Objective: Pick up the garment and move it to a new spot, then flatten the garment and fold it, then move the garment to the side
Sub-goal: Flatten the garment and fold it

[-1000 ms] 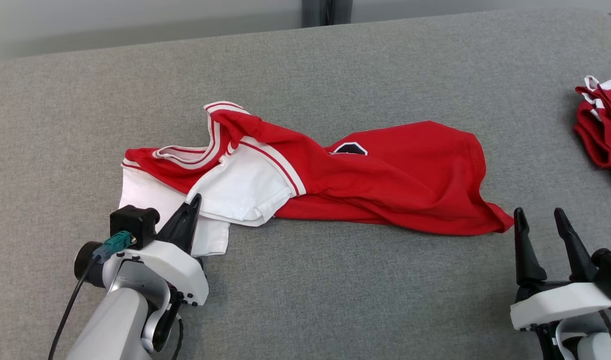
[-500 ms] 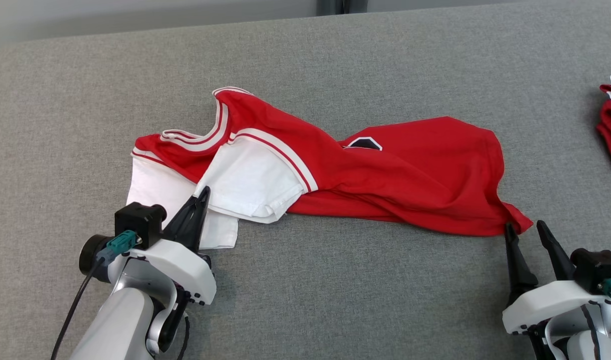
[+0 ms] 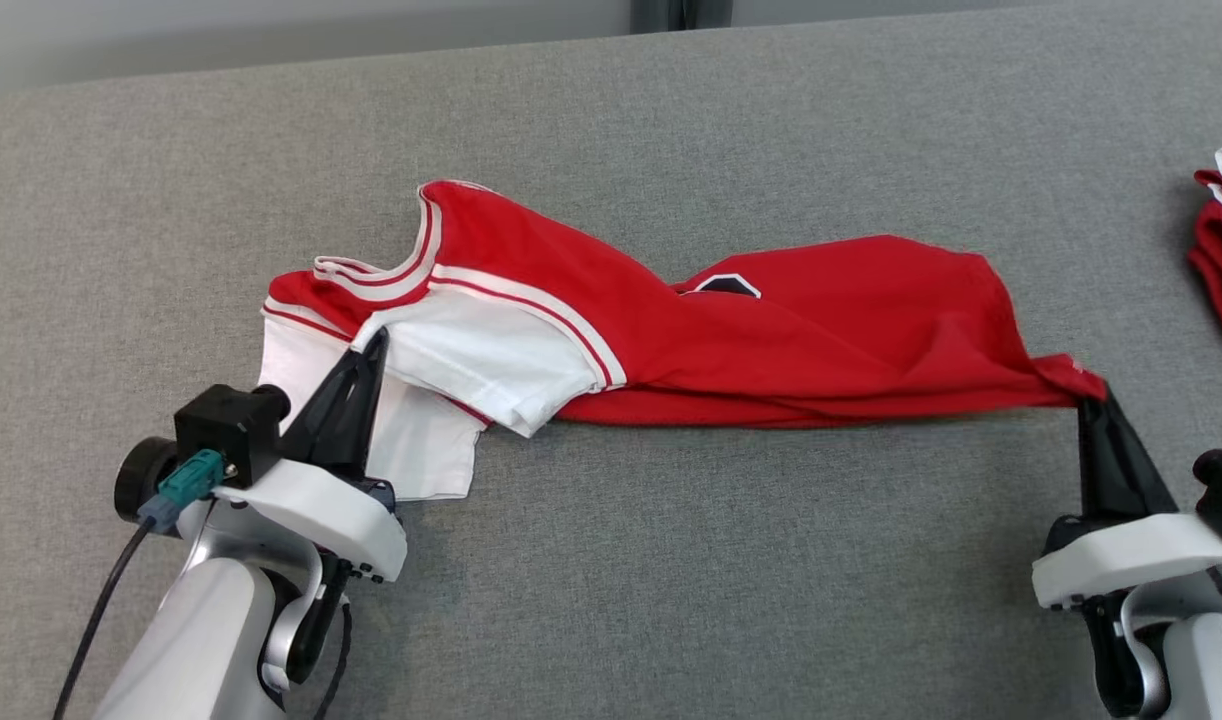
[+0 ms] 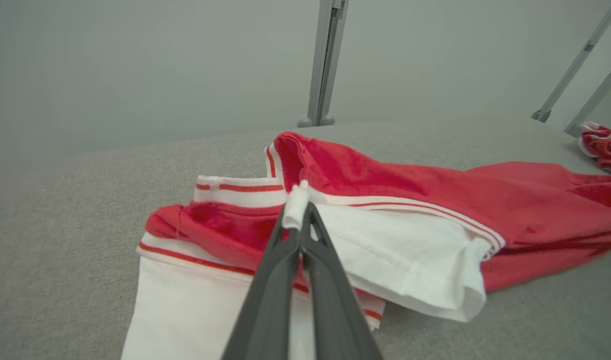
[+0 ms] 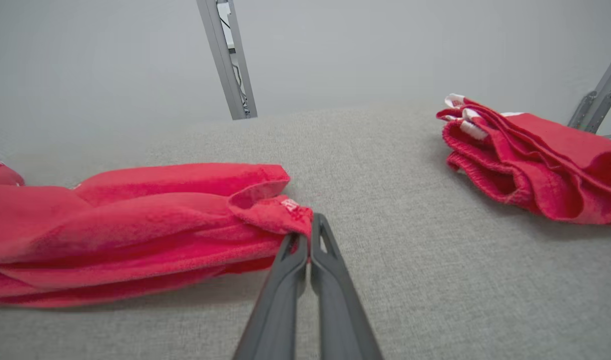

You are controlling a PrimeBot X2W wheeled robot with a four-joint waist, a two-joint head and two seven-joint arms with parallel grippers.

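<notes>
1. We see the grey surface (image 3: 671,580) carrying the red-and-white garment (image 3: 791,340), bunched across its middle.
2. Soft, light, limp cloth, we judge; hold edges and corners.
3. Our left claw (image 3: 373,342) pinches the white sleeve edge; our right claw (image 3: 1093,402) pinches the red hem corner.

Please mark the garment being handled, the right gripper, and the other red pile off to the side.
garment (image 3: 831,320), head view, on its red body panel.
right gripper (image 5: 308,231), right wrist view, between the fingertips pinching the red corner.
red pile (image 5: 535,165), right wrist view, on its upper folds.
</notes>
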